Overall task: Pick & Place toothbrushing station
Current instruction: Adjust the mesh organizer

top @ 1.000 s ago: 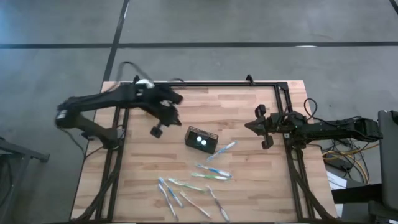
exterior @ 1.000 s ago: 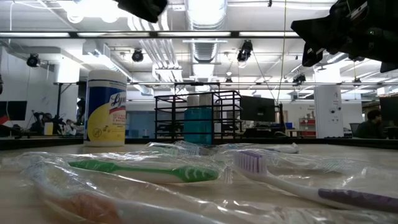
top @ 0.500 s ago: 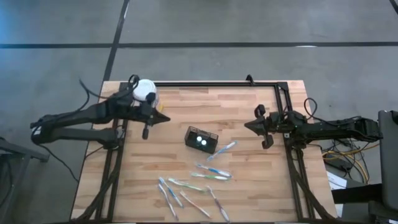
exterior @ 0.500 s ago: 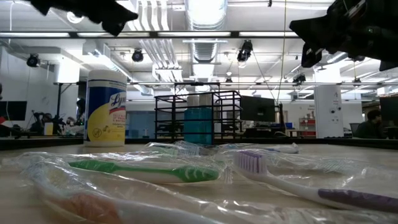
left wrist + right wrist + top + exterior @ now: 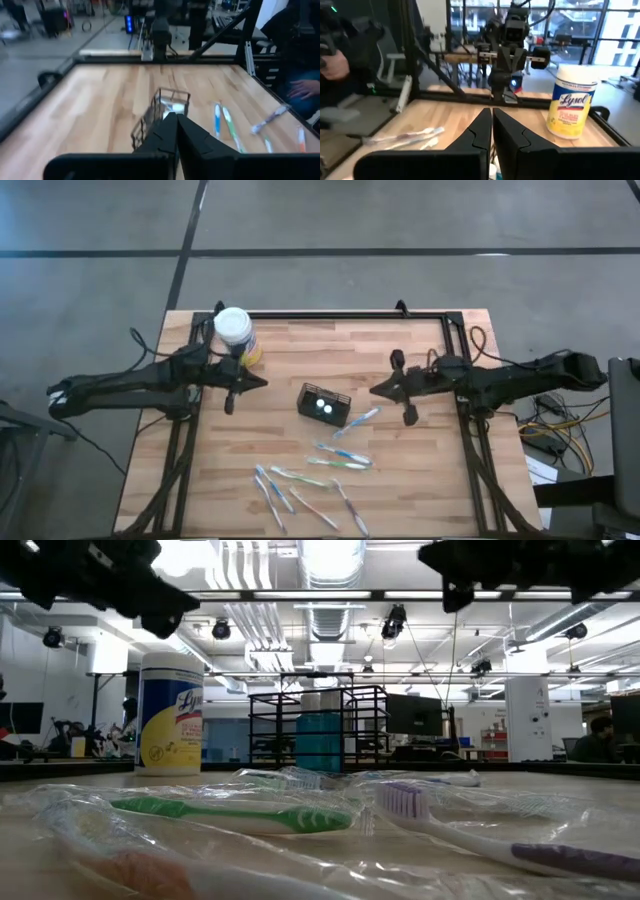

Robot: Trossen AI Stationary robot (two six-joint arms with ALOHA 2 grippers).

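The black wire-mesh caddy (image 5: 325,405) stands on its base at the middle of the wooden table, also in the low view (image 5: 318,730) and the left wrist view (image 5: 162,111). Something teal stands inside it. Several wrapped toothbrushes (image 5: 340,457) lie flat on the table near of it; one green one (image 5: 230,812) shows close in the low view. My left gripper (image 5: 260,383) is shut and empty, hovering left of the caddy and pointing at it (image 5: 175,122). My right gripper (image 5: 377,391) is shut and empty, hovering right of the caddy (image 5: 491,117).
A yellow wipes jar with a white lid (image 5: 234,330) stands at the far left, close behind my left arm; it also shows in the right wrist view (image 5: 572,110). A black frame (image 5: 350,314) runs along the table's far and side edges. A person's hand (image 5: 305,90) shows beyond the table.
My left arm has swung back from over the jar toward the table's left and near side, uncovering the jar; its gripper now points level at the caddy. My right gripper has moved toward the table's left, closer to the caddy. The caddy and toothbrushes have stayed put.
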